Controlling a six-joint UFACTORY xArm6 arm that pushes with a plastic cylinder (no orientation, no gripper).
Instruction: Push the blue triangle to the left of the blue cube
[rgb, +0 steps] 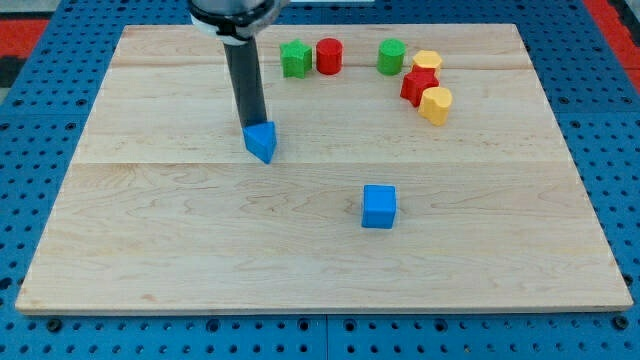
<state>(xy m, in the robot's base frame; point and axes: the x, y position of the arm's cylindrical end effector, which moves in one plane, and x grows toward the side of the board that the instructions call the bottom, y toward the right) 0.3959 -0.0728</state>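
The blue triangle (262, 141) lies on the wooden board (150, 220), left of centre. The blue cube (379, 206) sits lower and to the view's right of it, well apart. My tip (252, 125) stands right behind the blue triangle, at its upper-left edge, touching or nearly touching it. The dark rod rises from there to the view's top.
Along the view's top stand a green star-like block (295, 59), a red cylinder (329, 56) and a green cylinder (391, 56). To their right cluster a yellow block (427, 62), a red block (419, 86) and another yellow block (436, 104). A blue pegboard surrounds the board.
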